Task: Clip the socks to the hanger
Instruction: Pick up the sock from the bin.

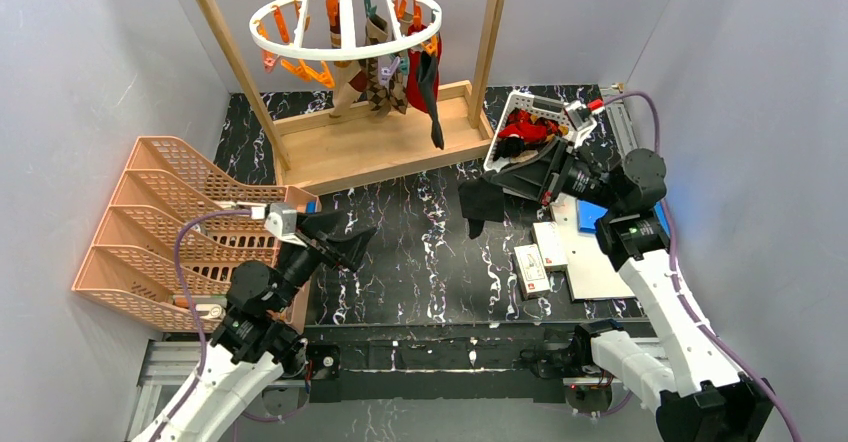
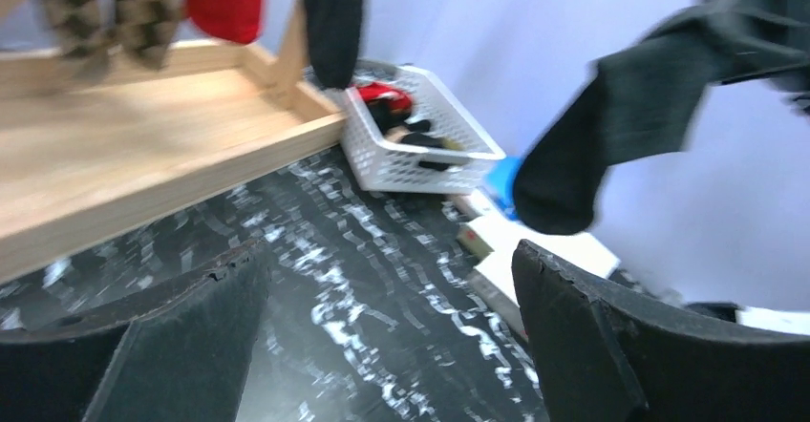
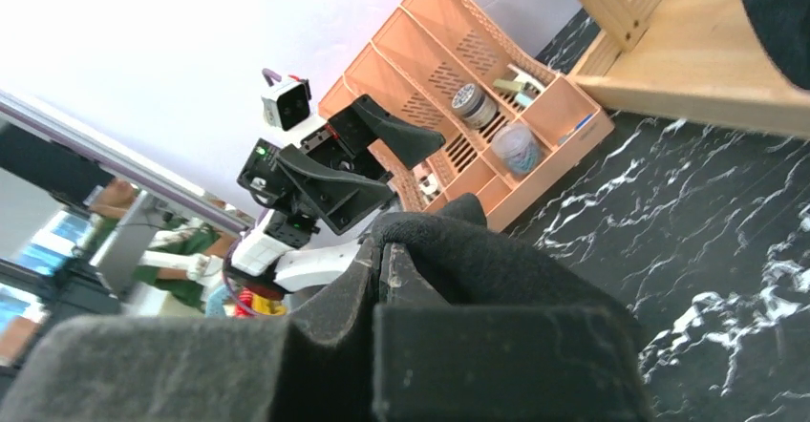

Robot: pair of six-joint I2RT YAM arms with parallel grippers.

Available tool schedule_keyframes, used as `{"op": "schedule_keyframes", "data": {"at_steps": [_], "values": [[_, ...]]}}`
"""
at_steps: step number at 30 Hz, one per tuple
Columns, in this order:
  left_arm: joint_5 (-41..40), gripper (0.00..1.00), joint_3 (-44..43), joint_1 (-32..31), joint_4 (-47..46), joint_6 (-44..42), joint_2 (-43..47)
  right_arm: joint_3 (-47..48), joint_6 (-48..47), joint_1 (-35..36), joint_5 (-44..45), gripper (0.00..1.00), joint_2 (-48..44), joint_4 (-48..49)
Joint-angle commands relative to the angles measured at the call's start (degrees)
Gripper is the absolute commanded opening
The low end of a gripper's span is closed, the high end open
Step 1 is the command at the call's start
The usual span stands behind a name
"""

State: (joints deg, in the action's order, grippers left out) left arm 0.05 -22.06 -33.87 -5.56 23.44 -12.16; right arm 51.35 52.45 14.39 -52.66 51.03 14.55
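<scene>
1. Hanger (image 1: pixel 345 24) hangs inside the wooden frame (image 1: pixel 370 142) at the far side of the tabletop (image 1: pixel 420 262). We note argyle socks (image 1: pixel 378 80), a red sock (image 1: pixel 418 67) and a black sock (image 1: pixel 433 102) clipped along its near right rim.
2. We see the right gripper (image 1: pixel 512 186) clamped shut on a dark sock (image 1: pixel 480 204). The sock dangles above the tabletop, just beside the white basket (image 1: pixel 545 110).
3. The basket holds more red and black socks (image 1: pixel 520 124).
4. We see the left gripper (image 1: pixel 355 245) hovering over the tabletop near the orange rack (image 1: pixel 170 212), its jaws spread wide with nothing between them.
</scene>
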Motion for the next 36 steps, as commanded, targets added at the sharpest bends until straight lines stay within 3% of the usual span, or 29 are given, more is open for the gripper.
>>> {"op": "schedule_keyframes", "data": {"at_steps": [1, 4, 11, 15, 21, 30, 36], "values": [[14.9, 0.92, 0.9, -0.1, -23.6, 0.7, -7.7, -4.6, 18.6, 1.2, 4.4, 0.01, 0.0, 14.9], [17.4, 0.98, -3.2, -0.1, -27.0, -7.3, -14.5, -4.5, 21.8, 2.4, 7.9, 0.01, 0.6, 13.2], [20.1, 0.99, -12.1, -0.3, -27.1, -30.0, -25.4, -1.1, 28.6, 3.5, 10.8, 0.01, 2.4, 2.4], [20.0, 0.98, -13.7, -0.8, -25.3, -39.5, -28.8, 0.2, 31.7, 4.7, 13.6, 0.01, 3.3, -4.8], [17.4, 0.98, -14.3, -4.8, -24.3, -54.1, -30.9, 1.2, 36.4, 8.8, 16.8, 0.01, 6.5, -6.0], [11.1, 0.98, -14.6, -15.9, -22.9, -56.7, -32.1, 4.2, 36.3, 19.9, 29.2, 0.01, 13.0, -5.9], [7.7, 0.98, -13.2, -18.9, -22.9, -56.7, -31.7, 4.2, 38.0, 24.5, 36.2, 0.01, 13.1, -4.2]]}}
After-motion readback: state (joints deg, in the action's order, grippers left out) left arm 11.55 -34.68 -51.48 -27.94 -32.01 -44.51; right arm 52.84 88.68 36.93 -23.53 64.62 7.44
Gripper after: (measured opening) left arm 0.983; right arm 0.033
